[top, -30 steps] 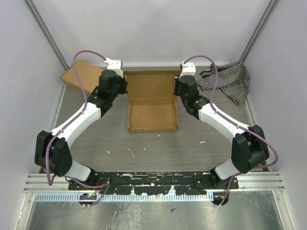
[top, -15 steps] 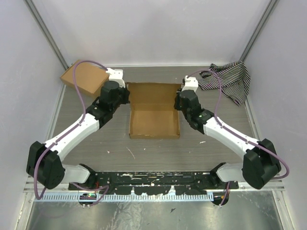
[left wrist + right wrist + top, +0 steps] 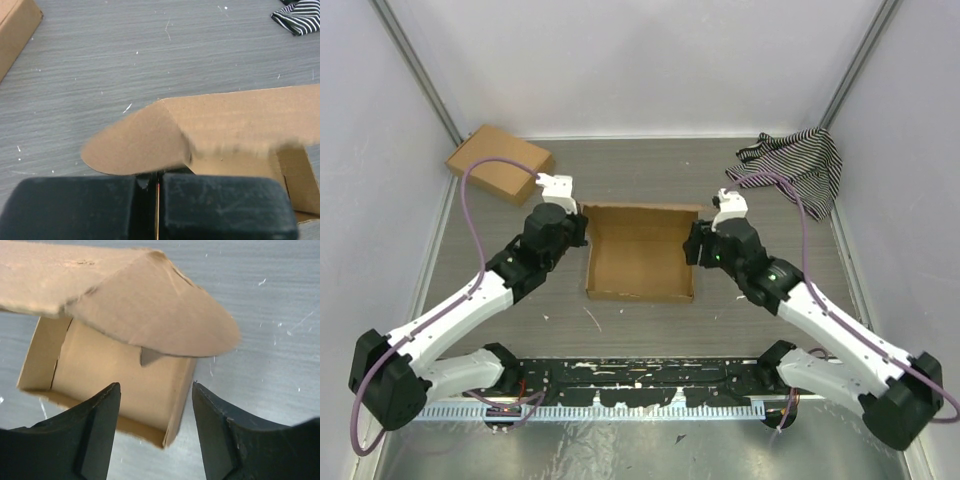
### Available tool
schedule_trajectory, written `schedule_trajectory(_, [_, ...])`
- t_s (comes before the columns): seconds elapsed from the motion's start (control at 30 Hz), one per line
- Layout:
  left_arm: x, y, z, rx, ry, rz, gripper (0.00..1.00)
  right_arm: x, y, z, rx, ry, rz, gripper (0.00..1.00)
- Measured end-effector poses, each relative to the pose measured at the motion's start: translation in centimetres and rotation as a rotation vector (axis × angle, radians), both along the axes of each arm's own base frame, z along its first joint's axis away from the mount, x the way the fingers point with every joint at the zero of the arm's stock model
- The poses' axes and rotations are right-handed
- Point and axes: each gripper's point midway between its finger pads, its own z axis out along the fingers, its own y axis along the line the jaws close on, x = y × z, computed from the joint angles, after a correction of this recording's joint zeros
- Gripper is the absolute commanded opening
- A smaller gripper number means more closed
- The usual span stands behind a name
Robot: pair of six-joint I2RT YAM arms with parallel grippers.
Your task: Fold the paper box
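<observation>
The paper box (image 3: 638, 265) lies open in the middle of the table, a shallow brown tray whose lid stands up along its far edge. My left gripper (image 3: 580, 226) is at the box's back left corner. In the left wrist view it (image 3: 156, 175) is shut, a thin cardboard edge shows between its pads, and the lid's rounded side flap (image 3: 135, 145) sits just above them. My right gripper (image 3: 692, 245) is at the right wall. Its jaws (image 3: 156, 385) stand open on either side of the tray's right wall (image 3: 180, 390), touching nothing, under the other rounded flap (image 3: 165, 315).
A second, closed brown cardboard box (image 3: 498, 163) lies at the back left, also visible at the left wrist view's corner (image 3: 15, 25). A striped cloth (image 3: 795, 165) is bunched at the back right. Grey walls close in both sides and the back.
The lid has tipped forward from leaning back to standing. The box and both grippers have moved toward the near edge. My right gripper has opened and let go of the flap.
</observation>
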Motion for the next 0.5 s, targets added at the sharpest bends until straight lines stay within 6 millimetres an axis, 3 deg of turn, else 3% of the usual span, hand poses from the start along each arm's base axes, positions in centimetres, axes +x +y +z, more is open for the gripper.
schedule_trajectory(0.13, [-1.4, 0.4, -0.9, -0.007, 0.013, 0.006, 0.04, -3.5, -1.2, 0.6, 0.045, 0.022, 0.041, 0.69])
schedule_trajectory(0.27, [-2.6, 0.7, -1.9, -0.020, 0.035, 0.007, 0.13, -5.9, -2.7, 2.7, 0.116, -0.016, 0.033, 0.69])
schedule_trajectory(0.33, [-3.2, 0.9, -2.4, -0.023, 0.050, 0.007, 0.27, -6.7, -3.4, 3.4, 0.149, -0.029, 0.015, 0.69])
schedule_trajectory(0.5, [-4.9, 1.3, -3.4, -0.032, 0.105, 0.005, 0.37, -7.6, -5.4, 4.7, 0.198, -0.054, -0.072, 0.69])
